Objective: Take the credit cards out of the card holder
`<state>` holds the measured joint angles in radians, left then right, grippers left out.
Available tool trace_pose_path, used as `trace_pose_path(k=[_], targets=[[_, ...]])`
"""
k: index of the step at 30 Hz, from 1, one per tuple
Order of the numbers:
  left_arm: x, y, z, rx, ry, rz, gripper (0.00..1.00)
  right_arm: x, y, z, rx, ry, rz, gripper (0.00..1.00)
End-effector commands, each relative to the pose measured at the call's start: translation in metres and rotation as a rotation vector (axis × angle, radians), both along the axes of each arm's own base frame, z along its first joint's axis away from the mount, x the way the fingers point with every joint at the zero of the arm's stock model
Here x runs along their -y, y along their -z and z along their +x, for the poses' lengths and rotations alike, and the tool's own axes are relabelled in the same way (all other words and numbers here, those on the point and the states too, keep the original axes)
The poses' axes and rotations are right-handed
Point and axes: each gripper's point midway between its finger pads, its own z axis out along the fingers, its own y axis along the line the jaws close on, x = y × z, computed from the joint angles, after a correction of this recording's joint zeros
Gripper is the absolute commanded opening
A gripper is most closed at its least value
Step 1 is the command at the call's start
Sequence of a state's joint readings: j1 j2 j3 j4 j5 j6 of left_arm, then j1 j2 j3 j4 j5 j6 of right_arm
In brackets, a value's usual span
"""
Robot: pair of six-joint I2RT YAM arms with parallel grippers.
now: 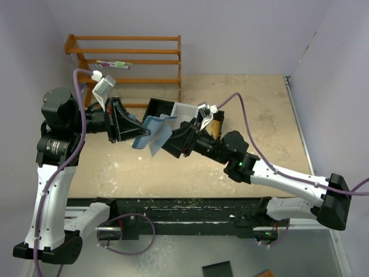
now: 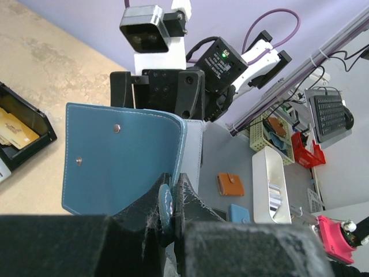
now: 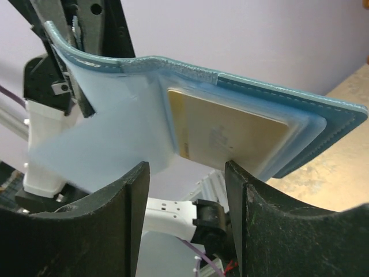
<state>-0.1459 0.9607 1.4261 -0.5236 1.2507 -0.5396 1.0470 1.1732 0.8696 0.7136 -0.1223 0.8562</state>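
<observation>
Above the table (image 1: 259, 115), left gripper (image 2: 173, 202) clamps the card holder (image 2: 115, 164) midair; right gripper (image 3: 185, 179) jaws apart under gold credit card (image 3: 230, 135) seated inside. Risk: pinching holder too, dragging it loose.

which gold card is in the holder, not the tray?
The gold card tucked inside the open blue card holder, which is held up off the surface. The other gold cards lie in the black tray.

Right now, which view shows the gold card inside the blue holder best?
The right wrist view: the gold card sits close up inside the open card holder. The left wrist view shows only the holder's blue outside; the top view shows the holder small, its card hidden.
</observation>
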Motion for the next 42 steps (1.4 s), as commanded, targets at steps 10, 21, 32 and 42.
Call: trace_pose_path(k=[10, 21, 32, 42], targets=[[0.0, 0.0, -0.019, 0.019, 0.085, -0.001, 0.0, 0.042, -0.06, 0.025, 0.389, 0.257, -0.308, 0.59], [0.0, -0.004, -0.025, 0.006, 0.114, -0.008, 0.0, 0.026, -0.054, 0.006, 0.529, 0.106, -0.381, 0.66], [0.0, -0.01, -0.031, 0.015, 0.141, -0.02, 0.0, 0.073, -0.058, -0.021, 0.515, 0.087, -0.344, 0.81], [0.0, -0.019, -0.032, 0.006, 0.155, -0.036, 0.0, 0.077, 0.001, -0.063, 0.36, -0.104, -0.148, 0.87]])
